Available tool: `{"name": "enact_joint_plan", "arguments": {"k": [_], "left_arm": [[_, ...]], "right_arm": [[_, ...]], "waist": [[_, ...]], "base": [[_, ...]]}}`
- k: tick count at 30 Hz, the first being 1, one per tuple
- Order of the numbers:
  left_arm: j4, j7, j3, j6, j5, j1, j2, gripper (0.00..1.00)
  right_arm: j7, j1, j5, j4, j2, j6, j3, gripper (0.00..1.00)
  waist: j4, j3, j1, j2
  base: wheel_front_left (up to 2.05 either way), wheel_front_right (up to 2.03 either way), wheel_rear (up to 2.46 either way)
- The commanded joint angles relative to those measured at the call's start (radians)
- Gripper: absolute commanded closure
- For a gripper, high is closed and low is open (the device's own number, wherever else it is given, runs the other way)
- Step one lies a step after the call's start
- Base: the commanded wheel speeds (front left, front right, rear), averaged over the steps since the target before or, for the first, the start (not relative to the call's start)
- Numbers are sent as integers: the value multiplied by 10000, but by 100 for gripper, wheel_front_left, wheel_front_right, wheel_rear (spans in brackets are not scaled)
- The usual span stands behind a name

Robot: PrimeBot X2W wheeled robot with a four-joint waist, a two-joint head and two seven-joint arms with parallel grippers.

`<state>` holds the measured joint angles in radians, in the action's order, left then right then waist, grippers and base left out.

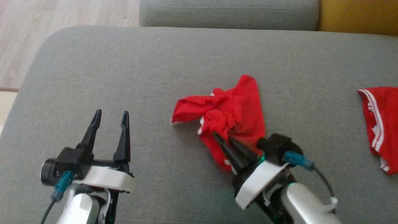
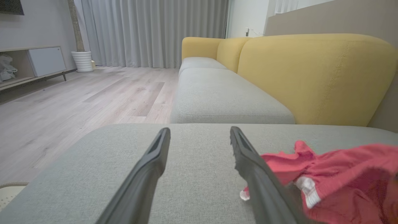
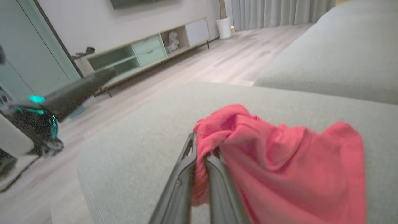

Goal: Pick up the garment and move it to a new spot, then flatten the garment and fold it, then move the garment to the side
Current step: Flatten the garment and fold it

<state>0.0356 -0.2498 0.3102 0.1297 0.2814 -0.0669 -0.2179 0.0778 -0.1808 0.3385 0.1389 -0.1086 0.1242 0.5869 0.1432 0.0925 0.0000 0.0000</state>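
Status: first step (pickup) in hand. Pinches a fold at the near edge of the red garment (image 1: 230, 112) with the right gripper (image 1: 223, 137), fingers pressed together on the cloth, lower centre of the head view. Confirmed in the right wrist view, with cloth bunched between both fingers. Holds the left gripper (image 1: 112, 112) spread wide and empty at lower left, well apart from the cloth.

Garment location: crumpled in a heap on the grey sofa cushion (image 1: 124, 62), centre of the frame. Only the pinched part is clear of the cushion.

Also present: second red garment (image 1: 379, 124), at the right edge.

Remaining, by judgement: finish the lift, move to new spot, flatten, fold, move aside.
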Motion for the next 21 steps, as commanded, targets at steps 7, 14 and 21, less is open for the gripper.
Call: {"name": "enact_joint_plan", "arguments": {"k": [7, 14, 21], "left_arm": [[-390, -119, -461, -60, -150, -225, -199, 0], [-374, -120, -438, -120, -142, -315, -209, 0], [-308, -120, -407, -161, -143, -411, -184, 0]], "right_arm": [[160, 220, 225, -1554, 210, 65, -1711, 100], [569, 1162, 242, -643, 312, 65, -4637, 100], [295, 612, 666, 1500, 381, 65, -5996, 0]], "waist": [[-585, -14, 0, 0], [-776, 187, 0, 0], [-787, 308, 0, 0]], "base": [[0, 0, 0], [0, 0, 0], [0, 0, 0]]}}
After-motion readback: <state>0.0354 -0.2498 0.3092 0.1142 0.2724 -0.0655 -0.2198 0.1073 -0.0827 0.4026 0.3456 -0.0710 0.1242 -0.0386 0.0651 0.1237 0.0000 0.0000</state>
